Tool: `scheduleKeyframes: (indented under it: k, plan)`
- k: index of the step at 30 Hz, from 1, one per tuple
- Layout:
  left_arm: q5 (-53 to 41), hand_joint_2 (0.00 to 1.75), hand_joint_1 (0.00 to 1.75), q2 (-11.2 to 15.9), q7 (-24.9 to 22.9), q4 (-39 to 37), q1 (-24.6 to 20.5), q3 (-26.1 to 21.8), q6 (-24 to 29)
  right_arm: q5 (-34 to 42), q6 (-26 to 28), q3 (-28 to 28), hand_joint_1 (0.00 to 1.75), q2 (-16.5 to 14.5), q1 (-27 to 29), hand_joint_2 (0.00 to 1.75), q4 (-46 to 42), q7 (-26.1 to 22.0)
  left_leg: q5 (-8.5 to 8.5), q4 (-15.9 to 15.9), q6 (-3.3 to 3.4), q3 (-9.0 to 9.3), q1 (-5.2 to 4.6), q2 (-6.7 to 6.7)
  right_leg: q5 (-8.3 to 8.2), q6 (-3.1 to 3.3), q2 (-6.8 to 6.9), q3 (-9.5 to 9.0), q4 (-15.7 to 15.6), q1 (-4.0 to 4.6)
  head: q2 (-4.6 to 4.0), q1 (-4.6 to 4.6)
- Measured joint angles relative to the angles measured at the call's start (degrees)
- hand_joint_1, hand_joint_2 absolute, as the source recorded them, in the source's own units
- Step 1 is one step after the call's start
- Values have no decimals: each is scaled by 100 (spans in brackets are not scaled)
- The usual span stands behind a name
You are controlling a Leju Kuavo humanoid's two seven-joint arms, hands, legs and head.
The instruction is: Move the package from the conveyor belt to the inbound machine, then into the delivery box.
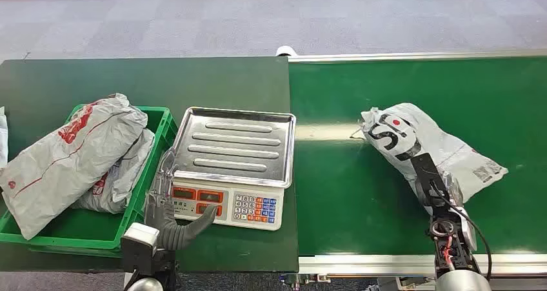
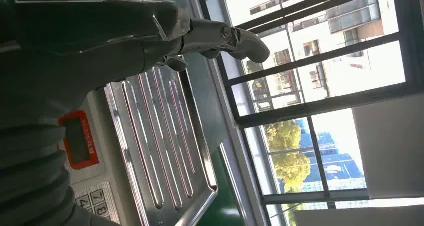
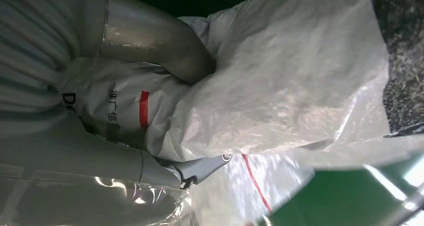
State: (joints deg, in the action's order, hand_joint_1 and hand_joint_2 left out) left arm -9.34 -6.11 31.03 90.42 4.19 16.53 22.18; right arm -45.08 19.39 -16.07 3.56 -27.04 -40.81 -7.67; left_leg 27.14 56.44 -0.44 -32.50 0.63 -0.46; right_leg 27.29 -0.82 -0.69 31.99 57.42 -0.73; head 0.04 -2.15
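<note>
The right hand [image 1: 445, 197] lies on the grey package [image 1: 429, 146] on the conveyor belt [image 1: 361, 194]; from the head view its fingers are hidden. The right wrist view shows thumb and fingers [image 3: 200, 168] clamped on the package's plastic. The left hand [image 1: 169, 207], holding nothing with fingers apart, hovers beside the scale [image 1: 235, 155]; the green box [image 1: 164, 126] with parcels is just to the left of it.

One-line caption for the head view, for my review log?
Right hand grips the grey package on the green conveyor belt; the scale is bare, the green crate holds other bags.
</note>
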Motion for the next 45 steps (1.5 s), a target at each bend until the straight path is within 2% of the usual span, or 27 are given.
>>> scheduleKeyframes:
  k: [2, 6, 8, 10, 13, 16, 21, 24, 25, 28, 33, 38, 45]
  plan:
    - [-4, 175, 0, -9, 21, 3, -1, -16, 13, 198, 124, 128, 175, -107, 121, 175, -336, -155, 0, 0, 0, -3, 0, 0, 1, 0, -1, 2, 1, 0, 0, 1]
    - [-8, 175, 0, -68, 132, 5, -60, -75, 57, 731, 797, 790, 175, -575, 574, 175, -1663, -774, 1, -1, 0, -11, -1, 8, 2, 1, -4, 15, 1, -1, 0, 1]
    - [-2, 175, 0, -103, 184, -4, -150, -87, 72, 793, 1145, 1176, 175, -805, 755, 175, -2253, -1008, 1, -1, 0, -14, -1, 7, 2, 2, -2, 17, 1, -1, 0, 1]
    - [38, 175, 0, -122, 223, -28, -281, -96, 89, 645, 1260, 1603, 175, -1001, 899, 175, -2757, -1114, 0, -1, -1, -14, -1, 8, 2, 2, -3, 18, 1, -1, 0, 2]
    - [113, 175, 0, -127, 246, -83, -474, -109, 100, 301, 1155, 2218, 175, -1192, 1055, 175, -3302, -1049, 0, -1, -1, -12, 0, 12, 2, 4, -5, 18, 1, 0, 0, 1]
    - [162, 175, 0, -126, 269, -139, -585, -123, 98, 43, 942, 2602, 175, -1284, 1125, 175, -3594, -1032, -1, -1, -1, -13, -1, 6, 2, 3, -2, 16, 1, -1, 0, 2]
    - [212, 175, 0, -124, 296, -245, -838, -202, 110, -944, -137, 3279, 175, -1325, 1116, 175, -3616, -835, -1, -1, -1, -15, -2, 10, 1, 3, -4, 17, 1, -1, 0, 2]
    - [200, 175, 0, -126, 287, -255, -927, -303, 145, -1226, -573, 3667, 175, -1386, 1071, 175, -3453, -574, -1, -1, -1, -16, -1, 5, 2, 3, -2, 17, 1, -1, 0, 2]
    - [185, 175, 0, -126, 275, -252, -938, -342, 171, -1270, -689, 3759, 158, -1406, 1038, 175, -3368, -491, -1, -1, -1, -16, -1, 5, 2, 3, -2, 18, 2, 0, 0, 3]
    - [154, 175, 0, -126, 238, -240, -946, -424, 235, -1302, -869, 3894, 68, -1442, 966, 175, -3183, -369, 0, -1, -1, -16, -1, 8, 2, 3, -4, 19, 2, 0, 0, 3]
    - [-6, 175, 0, -126, 171, -114, -935, -648, 490, -1096, -900, 3991, 0, -1531, 792, 175, -2671, -288, -1, -1, -1, -17, -1, 6, 2, 4, -3, 19, 2, -1, 0, 3]
    - [-178, 175, 0, -126, 71, 155, -910, -948, 686, -870, -769, 4042, 0, -1580, 720, 175, -2230, -337, -1, -1, -1, -17, -1, 3, 2, 3, -3, 19, 2, -1, 0, 2]
    - [-207, 175, 0, -128, 47, 293, -901, -1065, 697, -849, -759, 4050, 0, -1585, 719, 175, -2083, -341, -1, -1, -1, -17, -1, 4, 2, 4, -2, 19, 2, -1, 0, 3]
